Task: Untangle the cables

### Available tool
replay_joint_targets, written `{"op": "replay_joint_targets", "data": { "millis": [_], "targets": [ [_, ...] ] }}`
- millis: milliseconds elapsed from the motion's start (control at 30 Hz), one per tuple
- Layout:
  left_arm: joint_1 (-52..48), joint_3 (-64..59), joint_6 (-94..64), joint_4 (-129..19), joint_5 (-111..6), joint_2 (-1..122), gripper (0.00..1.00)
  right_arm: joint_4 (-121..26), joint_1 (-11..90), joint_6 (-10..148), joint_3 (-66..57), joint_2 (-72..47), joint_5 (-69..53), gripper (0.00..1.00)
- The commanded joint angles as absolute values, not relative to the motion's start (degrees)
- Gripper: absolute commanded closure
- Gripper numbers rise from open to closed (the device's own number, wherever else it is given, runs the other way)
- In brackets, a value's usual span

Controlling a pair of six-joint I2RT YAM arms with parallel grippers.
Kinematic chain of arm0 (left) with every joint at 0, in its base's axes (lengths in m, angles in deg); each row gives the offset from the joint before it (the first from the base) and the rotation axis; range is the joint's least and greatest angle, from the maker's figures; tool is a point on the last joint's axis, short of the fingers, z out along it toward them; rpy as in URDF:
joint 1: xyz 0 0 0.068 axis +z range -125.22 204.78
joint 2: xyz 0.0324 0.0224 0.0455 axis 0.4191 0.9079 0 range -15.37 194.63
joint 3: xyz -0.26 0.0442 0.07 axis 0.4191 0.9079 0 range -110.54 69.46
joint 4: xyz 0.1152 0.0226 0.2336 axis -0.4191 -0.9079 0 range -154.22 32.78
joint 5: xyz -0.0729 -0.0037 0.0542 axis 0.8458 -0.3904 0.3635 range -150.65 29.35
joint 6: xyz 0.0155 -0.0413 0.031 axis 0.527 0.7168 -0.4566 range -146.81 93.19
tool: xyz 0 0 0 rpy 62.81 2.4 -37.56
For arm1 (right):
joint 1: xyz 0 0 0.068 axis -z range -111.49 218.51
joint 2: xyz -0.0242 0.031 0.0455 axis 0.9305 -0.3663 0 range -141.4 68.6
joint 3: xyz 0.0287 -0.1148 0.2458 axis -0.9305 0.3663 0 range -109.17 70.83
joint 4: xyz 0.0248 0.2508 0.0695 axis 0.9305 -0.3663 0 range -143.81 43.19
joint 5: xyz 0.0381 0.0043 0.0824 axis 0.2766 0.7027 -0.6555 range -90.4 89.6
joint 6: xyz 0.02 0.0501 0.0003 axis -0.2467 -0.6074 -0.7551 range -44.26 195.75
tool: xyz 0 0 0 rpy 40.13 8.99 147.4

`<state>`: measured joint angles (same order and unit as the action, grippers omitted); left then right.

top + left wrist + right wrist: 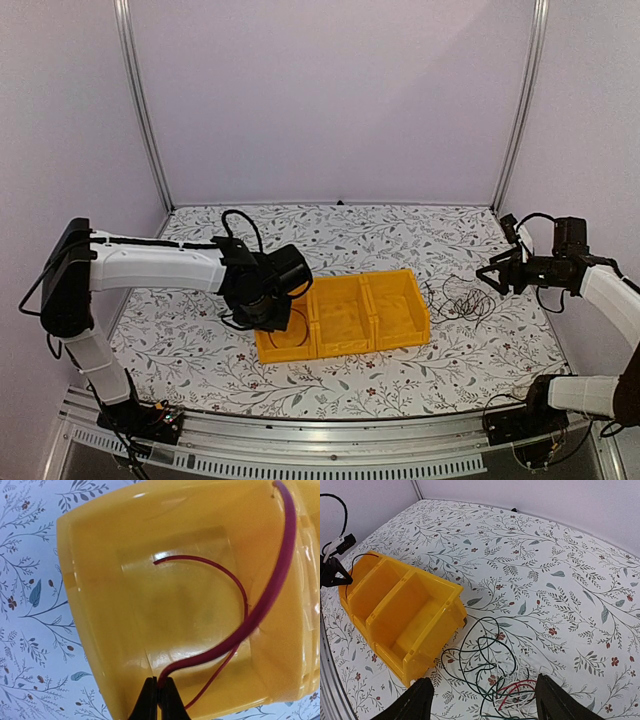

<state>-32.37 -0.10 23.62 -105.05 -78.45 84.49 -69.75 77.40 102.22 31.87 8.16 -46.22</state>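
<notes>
Over the 9 o'clock compartment of the yellow bin [90,605]: your left gripper [159,684] is pinching the red cable [270,595], its jaws pressed together on it.
Inside that compartment: the red cable is curving up from the pincer, with a thinner stretch looping beneath.
Above the tangle [485,660]: your right gripper [485,704] is hovering with its fingers spread wide, gripping nothing.
On the floral table [545,555]: green, black and red cables are lying at the bin's 3 o'clock, just beside its end wall.
</notes>
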Motion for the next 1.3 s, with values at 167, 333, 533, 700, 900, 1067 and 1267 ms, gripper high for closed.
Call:
{"op": "replay_joint_targets", "data": {
  "millis": [167,333,533,700,900,1067,1267],
  "targets": [
    [-32.6,-8.7,21.0,-111.6,-78.0,89.2,0.65,-70.8,76.9,102.9,30.2,8.9,-47.8,0.26],
    [-32.8,-12.4,19.9,-115.0,-80.2,86.8,0.47,-71.0,76.9,103.0,30.1,9.2,-48.3,0.26],
    [-29.8,-13.7,19.0,-116.3,-84.0,82.7,0.36,-71.2,76.5,103.2,30.0,9.2,-48.7,0.25],
    [-23.6,-14.1,11.5,-112.5,-81.9,83.4,0.41,-71.1,76.2,103.3,30.0,9.4,-48.6,0.25],
    [-18.3,-17.5,-0.3,-105.9,-74.9,88.3,0.54,-71.1,76.0,103.1,30.0,8.7,-48.5,0.25],
    [-15.5,-23.6,-2.7,-107.4,-68.1,94.9,0.62,-70.9,76.0,103.1,30.0,8.8,-47.6,0.25],
    [-15.0,-27.8,-2.8,-109.7,-65.7,99.4,0.66,-70.8,76.0,103.1,30.1,9.0,-47.2,0.24]
  ]
}}
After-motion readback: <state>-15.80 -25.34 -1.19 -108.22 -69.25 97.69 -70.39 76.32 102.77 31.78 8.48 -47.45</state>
